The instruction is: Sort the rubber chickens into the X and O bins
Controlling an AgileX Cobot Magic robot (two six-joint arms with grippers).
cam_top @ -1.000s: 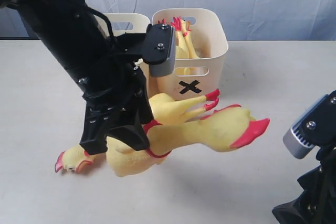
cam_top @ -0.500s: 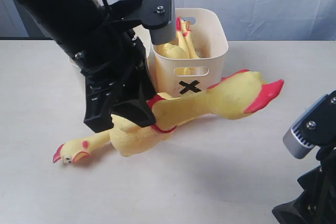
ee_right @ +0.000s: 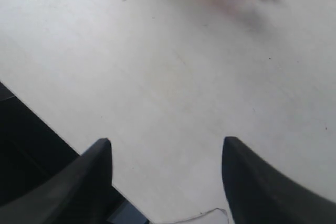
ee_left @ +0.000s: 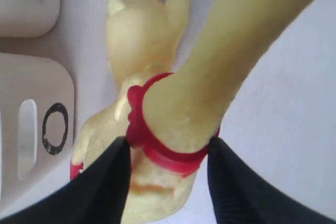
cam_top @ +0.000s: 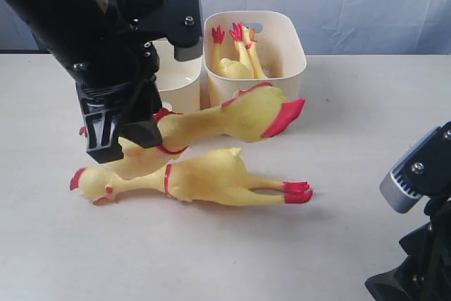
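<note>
Pale table [cam_top: 352, 139] fills the view, and a light blue cloth [cam_top: 366, 5] hangs behind it.

My left gripper [ee_left: 167, 150] is squeezed tight on 1 big chicken [cam_top: 232, 114]. My 2 black fingers [ee_left: 113, 182] press on both sides of its neck, right at the red neck band [ee_left: 157, 156]. From the side, its yellow neck and head stick out to the right and tilt up. The red end sits in front of the X bin [cam_top: 292, 54] and hides the mark there. I can see its head well, clear of my fingers.

Just under it, a second big chicken [cam_top: 204, 177] lies flat on the table. Its head points left and its red feet [cam_top: 297, 192] point right. My fingers do not touch it.

Inside the X bin, 2 small chickens [cam_top: 236, 61] stand, one with its red feet up and the other with its head up. Next to it on the left is the O bin [ee_left: 31, 87]. My left arm comes down from the top left, and the gripper points down in front of the O bin.

My right gripper [ee_right: 165, 150] has its fingers spread apart and grips nothing. It hangs low over bare table at the near right, well apart from the chickens. Only the lying chicken's red feet show at the edge of its camera view.
</note>
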